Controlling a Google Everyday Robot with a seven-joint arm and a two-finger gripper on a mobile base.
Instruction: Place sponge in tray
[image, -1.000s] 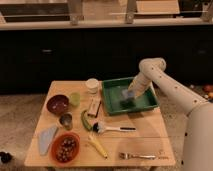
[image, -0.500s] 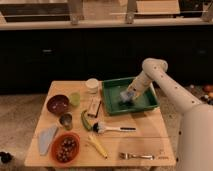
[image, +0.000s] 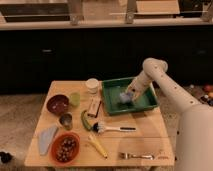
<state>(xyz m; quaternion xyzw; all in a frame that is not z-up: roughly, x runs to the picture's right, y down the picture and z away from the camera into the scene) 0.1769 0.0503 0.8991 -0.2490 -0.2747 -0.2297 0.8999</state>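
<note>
Cream rounded arm (image: 167, 85) (gripper (image: 129, 95) over the tray (image: 111, 105))

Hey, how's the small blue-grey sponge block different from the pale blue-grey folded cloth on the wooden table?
The small blue-grey sponge block is chunky and compact; the pale blue-grey folded cloth is flat and larger. The sponge sits inside the green plastic tray at the gripper; the cloth lies on the wooden table near its front left corner, beside the orange-red bowl. Both share a muted blue-grey colour.

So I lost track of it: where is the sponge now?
The sponge is at the claw, inside the green tray on the table's right rear, right of the white cup.
</note>
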